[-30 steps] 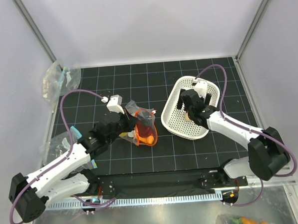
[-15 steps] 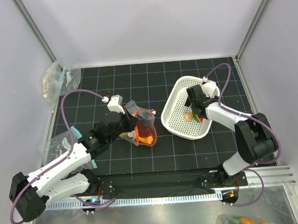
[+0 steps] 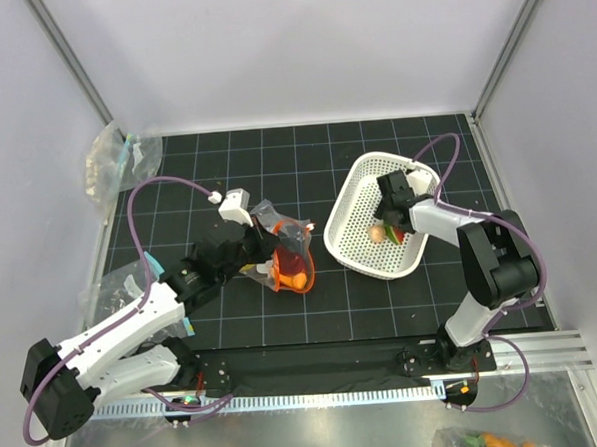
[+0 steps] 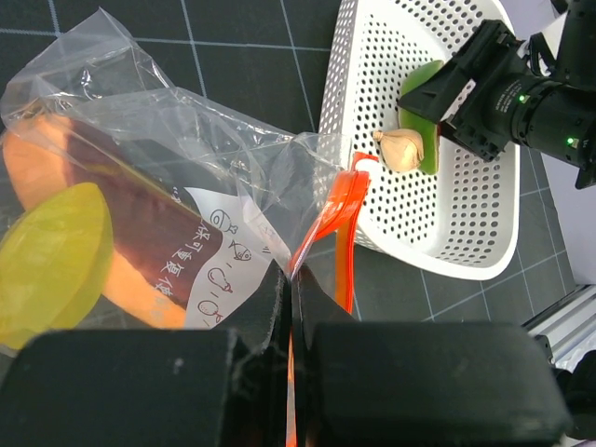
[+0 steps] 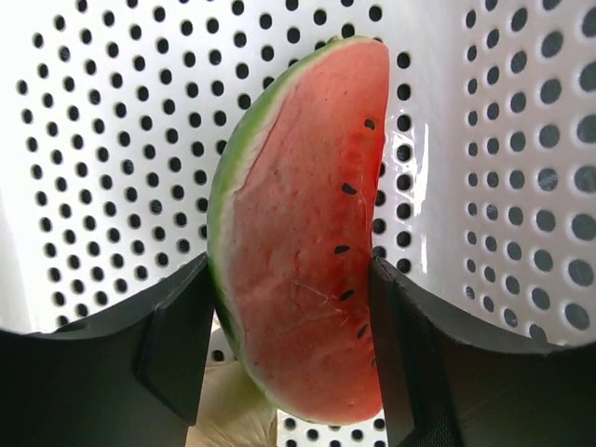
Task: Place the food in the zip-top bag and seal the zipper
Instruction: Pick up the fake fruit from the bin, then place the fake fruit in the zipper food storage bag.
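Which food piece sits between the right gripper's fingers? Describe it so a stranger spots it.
Look in the white basket on the right. Between the right gripper's fingers stands a watermelon slice: red flesh, black seeds, green rind, unlike the small pale bulb beside it.

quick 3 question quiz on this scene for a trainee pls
1. True or false: the watermelon slice is already inside the zip-top bag.
2. The left hand is: A shut on the bag's edge by the zipper; B open above the bag; C shut on nothing.
3. Fill in: the small peach ball lies in the white ___.
Key: 1 false; 2 A; 3 basket.
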Robot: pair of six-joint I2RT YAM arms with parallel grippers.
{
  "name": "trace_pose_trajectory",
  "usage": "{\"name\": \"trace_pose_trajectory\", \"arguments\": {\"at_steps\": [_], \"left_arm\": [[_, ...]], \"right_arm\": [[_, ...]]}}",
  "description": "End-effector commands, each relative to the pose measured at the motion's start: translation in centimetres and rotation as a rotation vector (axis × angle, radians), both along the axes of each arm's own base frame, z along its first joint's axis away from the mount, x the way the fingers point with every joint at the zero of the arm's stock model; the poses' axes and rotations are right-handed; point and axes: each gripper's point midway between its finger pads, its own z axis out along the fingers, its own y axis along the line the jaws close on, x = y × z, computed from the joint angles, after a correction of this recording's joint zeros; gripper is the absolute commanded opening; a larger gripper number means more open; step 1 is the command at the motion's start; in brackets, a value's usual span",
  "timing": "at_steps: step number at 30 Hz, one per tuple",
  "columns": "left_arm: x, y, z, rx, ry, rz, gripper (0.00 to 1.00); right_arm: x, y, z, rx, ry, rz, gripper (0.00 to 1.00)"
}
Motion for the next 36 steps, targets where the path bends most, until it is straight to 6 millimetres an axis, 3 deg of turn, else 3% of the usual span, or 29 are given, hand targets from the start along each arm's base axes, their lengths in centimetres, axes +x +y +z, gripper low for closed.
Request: {"name": "trace_pose_trajectory", "arguments": {"at_steps": [1,2,4,5,10,13,18,20,24,26,27,31,36], "left_arm": [[0.3,-0.9,2.7,-0.062,-0.043,-0.016,0.0],[0.3,-1.0,2.8,-0.062,-0.042,-0.017,0.0],[0.4,-1.0,2.7,-0.061,-0.041,-0.017,0.0],[0.3,-1.1,2.8,-0.063,-0.039,-0.021,0.0],[0.3,-1.2,2.7,-0.06,-0.037,-0.026,0.0],[0.4,-1.3,2.7,-0.057,-0.037,-0.032,0.0],[0.3,-1.3,2.6,-0.054,-0.035,-0.033,0.0],[0.3,-1.0,2.8,-0.054,-0.043,-0.025,0.0],[0.7,-0.2,2.6,-0.054,-0.046,0.03,0.0],[1.4,1.0,2.2,-0.039,-0.042,0.107,0.0],[1.4,1.2,2.0,-0.036,-0.033,0.119,0.0],[1.8,2.5,2.1,-0.02,-0.038,0.177,0.0],[2.0,5.4,2.1,-0.009,-0.046,0.322,0.0]], "right_arm": [[1.1,0.3,2.8,0.042,-0.106,-0.001,0.43],[1.2,0.3,4.0,0.05,-0.14,0.0,0.42],[0.9,0.4,4.5,0.06,-0.166,0.017,0.39],[1.2,0.7,6.4,0.082,-0.233,0.03,0.37],[-0.1,0.7,9.3,0.124,-0.344,0.062,0.33],[-0.5,2.1,11.2,0.181,-0.421,0.152,0.32],[-2.5,7.5,14.4,0.333,-0.514,0.493,0.3],[-3.5,9.2,16.7,0.382,-0.592,0.589,0.28],[-6.7,14.0,19.8,0.453,-0.666,0.862,0.25],[-7.8,15.8,20.2,0.463,-0.671,0.959,0.25],[-9.1,17.7,20.7,0.475,-0.673,1.054,0.25],[-12.3,22.1,20.4,0.488,-0.625,1.292,0.25],[-14.9,24.7,20.0,0.526,-0.588,1.464,0.24]]}}
